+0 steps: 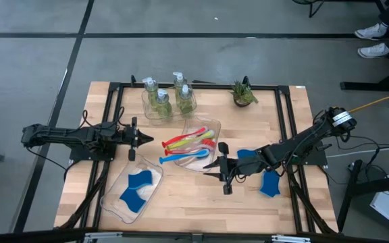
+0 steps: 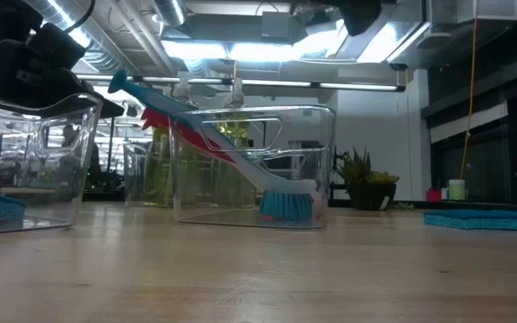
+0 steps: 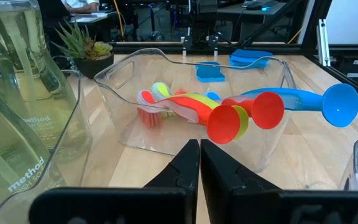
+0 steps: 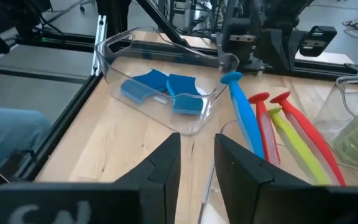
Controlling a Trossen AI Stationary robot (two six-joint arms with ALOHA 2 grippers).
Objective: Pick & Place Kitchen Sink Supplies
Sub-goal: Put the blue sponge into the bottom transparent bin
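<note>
Several slim brushes, red, yellow-green and blue, lie slanted in a clear tray at the table's middle, their handles resting on its rim. Pump bottles of yellow-green liquid stand in a clear tray at the far side. Blue sponge pieces lie in a third tray at the near left. Two more blue sponges lie flat on the table beside the right arm. My left gripper is shut, left of the brush tray. My right gripper is open, just right of that tray, touching nothing.
A small green potted plant stands at the far right of the table. A black frame runs along the table's edges. Bare wood lies along the near side between the sponge tray and the loose sponges.
</note>
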